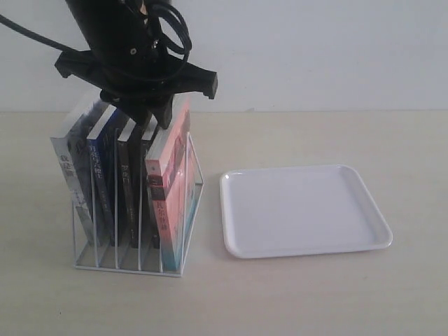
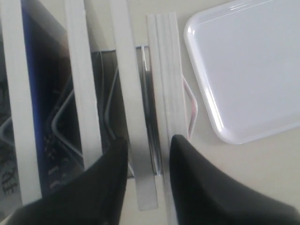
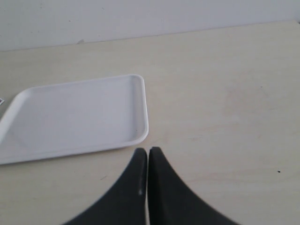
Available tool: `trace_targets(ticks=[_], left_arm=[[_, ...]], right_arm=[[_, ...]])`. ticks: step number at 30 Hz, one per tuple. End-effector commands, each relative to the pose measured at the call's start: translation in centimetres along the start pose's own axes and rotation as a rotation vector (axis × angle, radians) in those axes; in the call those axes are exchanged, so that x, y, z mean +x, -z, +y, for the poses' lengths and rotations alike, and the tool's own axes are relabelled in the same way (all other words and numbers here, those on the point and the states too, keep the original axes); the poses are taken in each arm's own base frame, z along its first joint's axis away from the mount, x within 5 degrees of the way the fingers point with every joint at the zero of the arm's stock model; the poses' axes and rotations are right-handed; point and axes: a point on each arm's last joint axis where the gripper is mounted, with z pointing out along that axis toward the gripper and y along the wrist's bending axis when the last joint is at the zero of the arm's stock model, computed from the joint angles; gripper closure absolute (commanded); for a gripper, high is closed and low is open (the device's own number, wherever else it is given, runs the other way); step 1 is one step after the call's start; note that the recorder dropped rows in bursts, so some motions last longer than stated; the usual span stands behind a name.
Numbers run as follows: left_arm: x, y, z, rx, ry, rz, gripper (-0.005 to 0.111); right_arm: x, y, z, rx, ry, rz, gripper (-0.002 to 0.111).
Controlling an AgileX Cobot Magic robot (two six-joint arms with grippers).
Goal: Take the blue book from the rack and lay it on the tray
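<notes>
The white wire rack (image 1: 127, 267) stands on the left and holds several upright books. The blue book (image 1: 102, 175), with its dark blue spine, is second from the left; its blue cover (image 2: 43, 93) shows in the left wrist view. My left gripper (image 1: 148, 115) hangs over the book tops. It (image 2: 147, 140) is open, its fingers straddling the white page edge of a black-spined book (image 2: 133, 108) next to the pink-and-teal book (image 1: 168, 196), not the blue book. The white tray (image 1: 304, 210) lies empty to the right. My right gripper (image 3: 148, 151) is shut on nothing, above bare table near the tray (image 3: 75, 117).
A grey-white book (image 1: 66, 168) stands at the rack's left end and two black-spined books (image 1: 127, 185) stand between the blue and pink ones. The tray (image 2: 243, 70) lies close to the rack's right side. A pale wall runs behind the table.
</notes>
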Motion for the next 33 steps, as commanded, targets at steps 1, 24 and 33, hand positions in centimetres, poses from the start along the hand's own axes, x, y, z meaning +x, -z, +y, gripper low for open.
trace_targets(ticks=[1,24,33], left_arm=[[-0.4,0.5,0.0,0.006,-0.005,-0.007,0.078],[-1.2,1.4,0.2,-0.007,-0.006,-0.047,0.078],[-1.1,1.0,0.1,-0.012,-0.009,-0.035,0.078]], right_arm=[[-0.1,0.0,0.0,-0.001,0.011,-0.01,0.108],[-0.1,0.0,0.0,-0.001,0.011,-0.01,0.108],[-0.1,0.0,0.0,-0.001,0.011,-0.01,0.108]])
